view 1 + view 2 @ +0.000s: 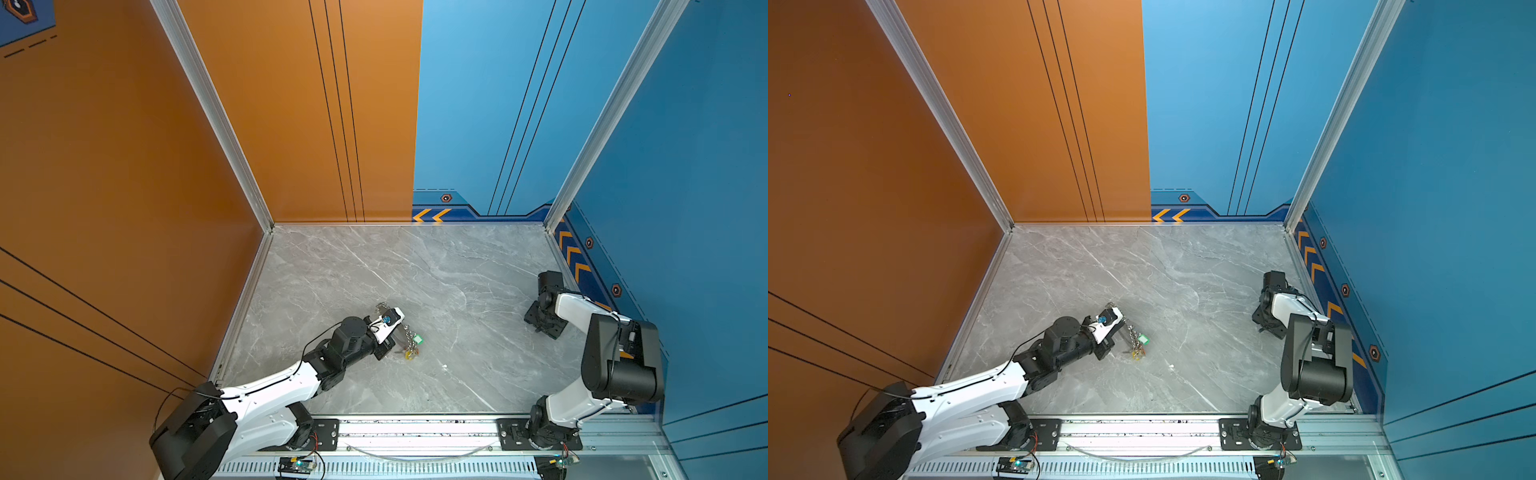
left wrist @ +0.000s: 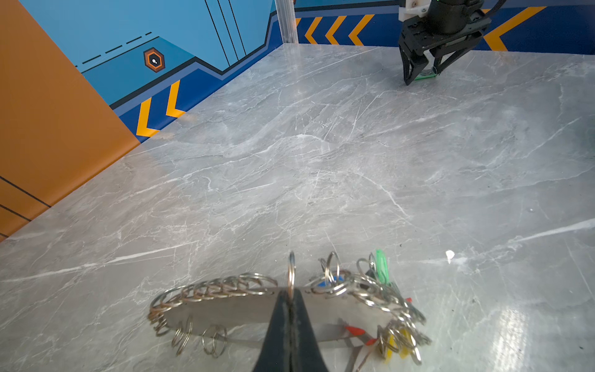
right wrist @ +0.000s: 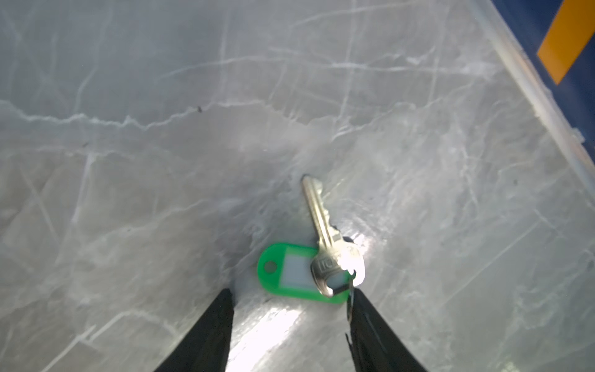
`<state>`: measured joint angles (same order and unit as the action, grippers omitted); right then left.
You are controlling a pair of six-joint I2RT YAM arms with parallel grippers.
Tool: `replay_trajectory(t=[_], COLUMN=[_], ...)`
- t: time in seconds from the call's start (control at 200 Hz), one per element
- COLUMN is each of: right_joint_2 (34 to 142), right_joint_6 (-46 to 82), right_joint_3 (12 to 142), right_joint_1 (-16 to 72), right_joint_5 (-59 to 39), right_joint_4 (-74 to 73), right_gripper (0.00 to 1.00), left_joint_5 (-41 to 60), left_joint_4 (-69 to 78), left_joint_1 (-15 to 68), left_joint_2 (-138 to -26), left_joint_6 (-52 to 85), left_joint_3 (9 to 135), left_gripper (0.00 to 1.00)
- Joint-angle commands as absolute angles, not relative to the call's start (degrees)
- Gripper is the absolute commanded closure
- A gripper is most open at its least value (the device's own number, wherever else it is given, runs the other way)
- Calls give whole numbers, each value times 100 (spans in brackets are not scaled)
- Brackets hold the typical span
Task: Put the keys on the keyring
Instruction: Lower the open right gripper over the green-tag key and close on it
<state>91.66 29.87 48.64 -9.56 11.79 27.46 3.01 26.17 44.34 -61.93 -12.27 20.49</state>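
The keyring [image 2: 225, 309] is a flat oval plate edged with small silver rings. My left gripper [image 2: 291, 294] is shut on its edge beside an upright ring and holds it well above the table. Keys with green [image 2: 381, 265], blue, red and yellow [image 2: 391, 343] tags hang bunched at one end. In both top views the keyring [image 1: 409, 336] [image 1: 1133, 337] shows at the left gripper [image 1: 394, 347]. A loose key with a green tag [image 3: 299, 273] lies flat on the table. My right gripper [image 3: 291, 294] [image 1: 540, 330] stands open over it, one finger [image 3: 363, 309] touching its small split ring.
The grey marble table [image 1: 415, 270] is walled by orange and blue panels at the back and sides. The right gripper [image 2: 421, 72] works close to the right wall. A small white speck [image 1: 444, 366] lies right of the keyring. A metal rail [image 1: 415, 432] runs along the front edge.
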Motion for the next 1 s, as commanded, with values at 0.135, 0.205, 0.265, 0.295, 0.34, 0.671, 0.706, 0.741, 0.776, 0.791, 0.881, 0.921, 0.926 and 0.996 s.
replay_trajectory(t=[0.135, 0.205, 0.265, 0.295, 0.34, 0.671, 0.706, 0.741, 0.776, 0.791, 0.881, 0.921, 0.926, 0.996], right_joint_2=[9367, 9311, 9239, 9199, 9134, 9452, 9483, 9520, 9533, 9541, 9595, 9637, 9639, 9675], right_joint_6=[2900, 2875, 2865, 2861, 2844, 2830, 2834, 2839, 2848, 2848, 2848, 2848, 2848, 2864], right_joint_3=[5182, 5255, 5280, 5298, 5333, 5432, 5439, 5449, 5451, 5454, 5467, 5476, 5476, 5468], right_joint_1=[-753, -712, -739, -755, -757, -843, -843, -845, -843, -840, -835, -831, -824, -785], right_joint_5=[905, 919, 882, 887, 932, 1002, 1006, 1011, 1010, 1004, 938, 915, 906, 827], right_joint_4=[2946, 3006, 3008, 3025, 3050, 3050, 3050, 3054, 3036, 3028, 3014, 3015, 3015, 3015], right_gripper=[52, 52, 52, 52, 52, 52, 52, 52, 51, 52, 52, 52, 52, 53], left_joint_5=[292, 281, 292, 290, 304, 305, 306, 291, 296, 300, 304, 297, 298, 293], left_joint_4=[2892, 2892, 2892, 2892, 2892, 2892, 2892, 2892, 2892, 2892, 2892, 2892, 2892, 2892], left_joint_1=[4506, 4509, 4508, 4509, 4513, 4507, 4505, 4509, 4509, 4509, 4509, 4509, 4509, 4509], left_joint_2=[-6231, -6240, -6249, -6256, -6262, -6229, -6231, -6231, -6233, -6239, -6257, -6257, -6258, -6267], left_joint_6=[-1310, -1311, -1310, -1310, -1315, -1320, -1318, -1325, -1321, -1320, -1318, -1318, -1318, -1319], left_joint_3=[2120, 2127, 2129, 2128, 2127, 2134, 2124, 2118, 2122, 2131, 2135, 2128, 2132, 2136], left_gripper=[100, 100, 100, 100, 100, 100, 100, 100, 100, 100, 100, 100, 100, 100])
